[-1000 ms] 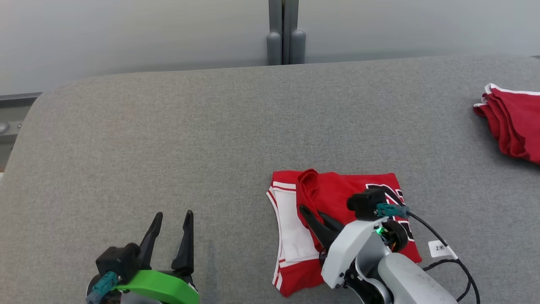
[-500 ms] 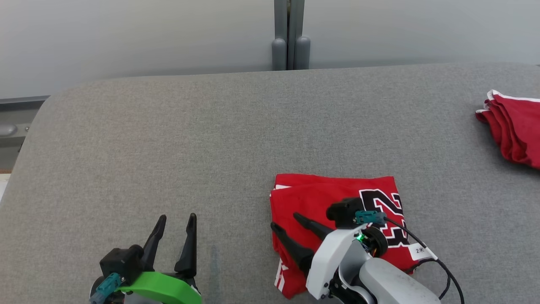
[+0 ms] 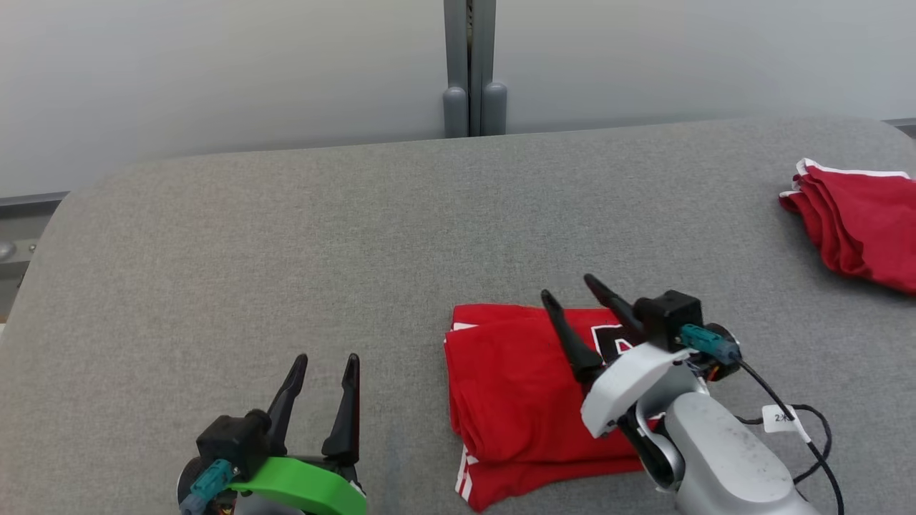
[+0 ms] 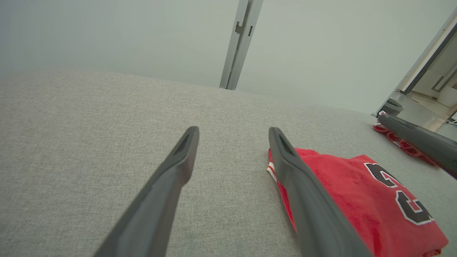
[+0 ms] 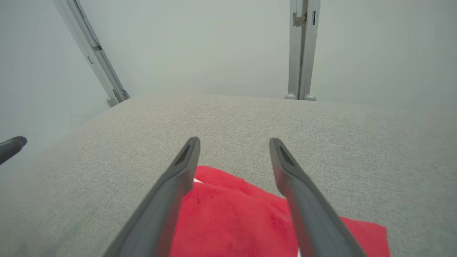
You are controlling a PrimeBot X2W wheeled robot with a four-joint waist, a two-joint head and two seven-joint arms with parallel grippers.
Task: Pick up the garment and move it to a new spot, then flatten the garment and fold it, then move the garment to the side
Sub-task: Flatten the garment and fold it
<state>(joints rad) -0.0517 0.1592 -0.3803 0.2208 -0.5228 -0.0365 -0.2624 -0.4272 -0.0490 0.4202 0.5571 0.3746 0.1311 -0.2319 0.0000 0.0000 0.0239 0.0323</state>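
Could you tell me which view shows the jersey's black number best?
Left wrist view: the number lies uncovered on the jersey. In the head view the right gripper hides most of it; the right wrist view gives plain red cloth.

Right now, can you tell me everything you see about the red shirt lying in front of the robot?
The red garment is folded into a roughly rectangular stack of layers. Its fabric looks soft and slightly fuzzy. A black number edged in white shows on top, partly hidden, and white stripes peek out at the near left corner. It lies flat on the grey padded table, near the robot, right of the middle. The right gripper hangs over it with jaws open, gripping nothing.
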